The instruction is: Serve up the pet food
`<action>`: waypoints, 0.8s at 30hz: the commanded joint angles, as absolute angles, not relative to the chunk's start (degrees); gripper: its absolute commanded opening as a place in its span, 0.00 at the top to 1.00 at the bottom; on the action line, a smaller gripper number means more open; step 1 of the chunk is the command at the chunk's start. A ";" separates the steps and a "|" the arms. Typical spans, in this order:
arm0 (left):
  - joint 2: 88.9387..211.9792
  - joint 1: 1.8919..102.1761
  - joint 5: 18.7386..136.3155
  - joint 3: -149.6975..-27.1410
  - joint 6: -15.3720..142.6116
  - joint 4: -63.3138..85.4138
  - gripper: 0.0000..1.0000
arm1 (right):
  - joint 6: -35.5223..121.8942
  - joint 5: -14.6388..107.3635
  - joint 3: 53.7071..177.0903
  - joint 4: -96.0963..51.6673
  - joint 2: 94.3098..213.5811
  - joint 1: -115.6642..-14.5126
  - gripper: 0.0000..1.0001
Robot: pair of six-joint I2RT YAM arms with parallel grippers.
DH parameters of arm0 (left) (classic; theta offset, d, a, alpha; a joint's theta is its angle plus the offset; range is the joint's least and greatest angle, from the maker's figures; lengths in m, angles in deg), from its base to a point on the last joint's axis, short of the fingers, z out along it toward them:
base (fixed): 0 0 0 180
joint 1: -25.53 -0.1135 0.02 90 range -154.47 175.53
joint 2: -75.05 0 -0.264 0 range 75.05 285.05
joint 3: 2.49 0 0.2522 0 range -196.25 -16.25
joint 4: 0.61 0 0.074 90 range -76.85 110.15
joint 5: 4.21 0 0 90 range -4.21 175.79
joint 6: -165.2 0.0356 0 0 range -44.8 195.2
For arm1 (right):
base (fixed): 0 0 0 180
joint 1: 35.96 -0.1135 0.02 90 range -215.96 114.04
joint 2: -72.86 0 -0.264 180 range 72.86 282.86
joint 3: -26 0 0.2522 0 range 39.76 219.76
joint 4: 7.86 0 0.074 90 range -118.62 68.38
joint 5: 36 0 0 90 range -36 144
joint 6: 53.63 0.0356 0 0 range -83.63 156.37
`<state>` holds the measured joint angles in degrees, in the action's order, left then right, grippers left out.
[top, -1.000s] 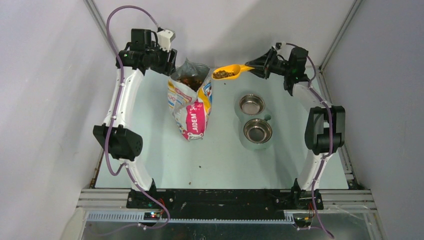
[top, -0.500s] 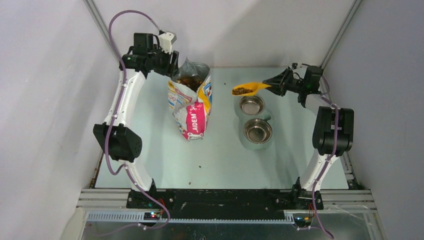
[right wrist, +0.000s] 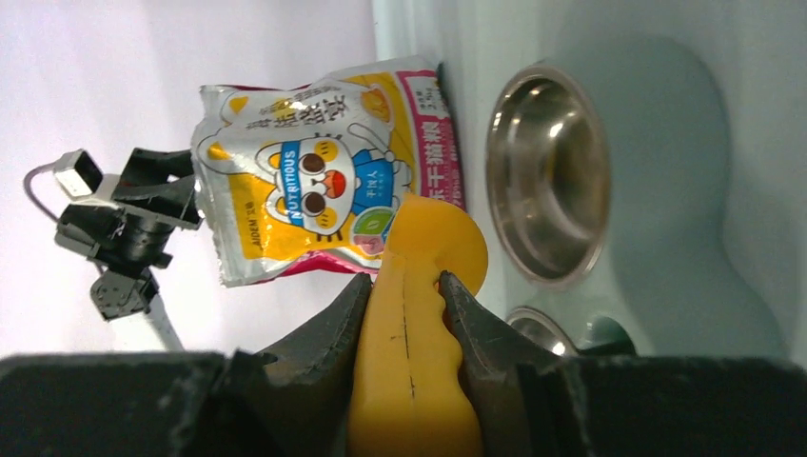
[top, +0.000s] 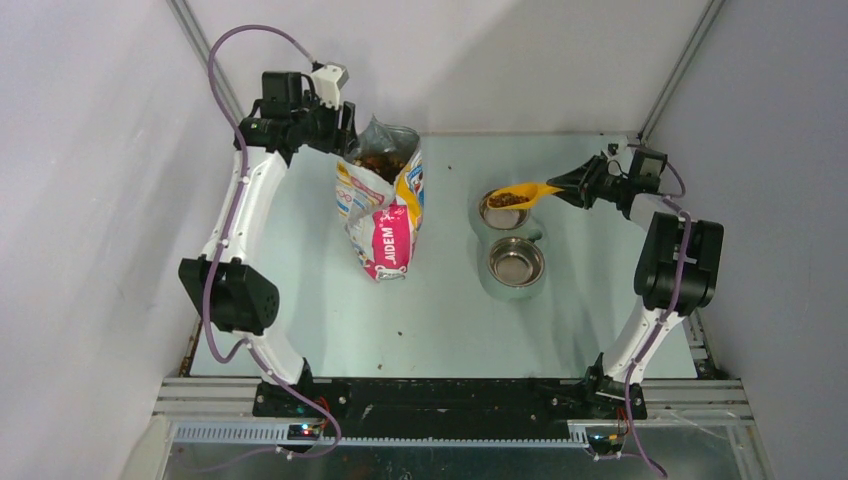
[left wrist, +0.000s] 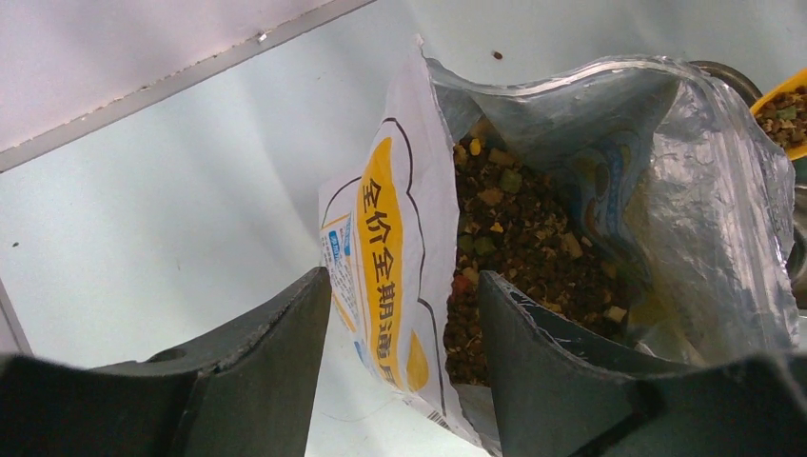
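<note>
— How do the jaws stand?
— On the right gripper [right wrist: 404, 286] the jaws pinch the smooth yellow plastic scoop [right wrist: 419, 381] by its handle. On the left gripper [left wrist: 402, 286] they gape wide astride the crinkled bag's [left wrist: 381, 238] printed wall, seemingly without touching it.
— And the pet food [top: 508, 199]?
— Small brown pellets heaped in the scoop's cup, over the far round steel bowl [top: 488, 213]. More lies loose inside the bag's silvery foil lining.

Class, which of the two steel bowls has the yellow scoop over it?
The far bowl, away from the arm bases: the scoop of pet food hangs over it; nothing covers the near bowl.
</note>
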<state>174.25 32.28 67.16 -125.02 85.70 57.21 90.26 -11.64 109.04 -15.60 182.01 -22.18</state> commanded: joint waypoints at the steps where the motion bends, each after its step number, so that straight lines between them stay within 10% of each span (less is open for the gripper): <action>1: 171.22 32.27 64.73 -124.56 83.26 54.12 0.35 | 80.93 -7.60 109.30 -22.15 178.88 -21.04 1.00; 24: 164.12 36.75 62.92 -121.89 79.62 51.74 0.34 | 53.18 37.71 119.42 -47.44 170.12 -33.71 1.00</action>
